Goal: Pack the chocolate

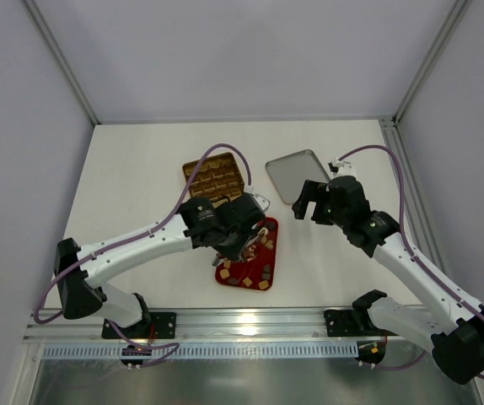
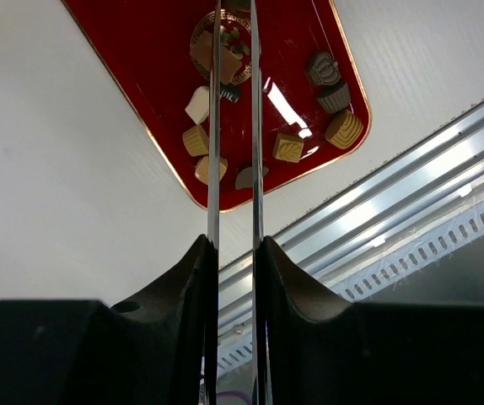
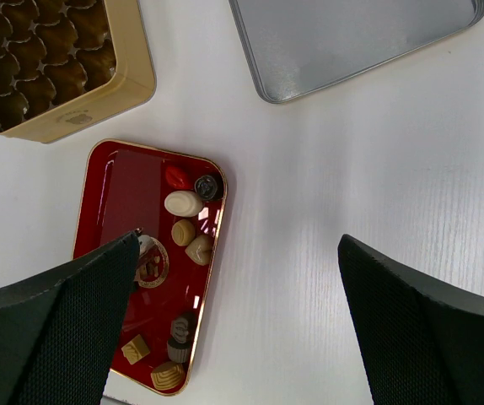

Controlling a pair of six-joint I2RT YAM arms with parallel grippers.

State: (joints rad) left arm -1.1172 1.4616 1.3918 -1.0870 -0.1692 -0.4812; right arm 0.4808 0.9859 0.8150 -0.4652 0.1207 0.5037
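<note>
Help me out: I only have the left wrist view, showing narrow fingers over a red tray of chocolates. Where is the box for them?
Observer: A gold square tin with grid compartments stands on the table just beyond the red rectangular tray, apart from it.
Operator: Anything in it?
Observer: The compartments that the right wrist view shows appear to hold no pieces.
Operator: And the other arm?
Observer: The right arm's fingers stand wide open, holding nothing, above the table near a silver rectangular metal lid.
</note>
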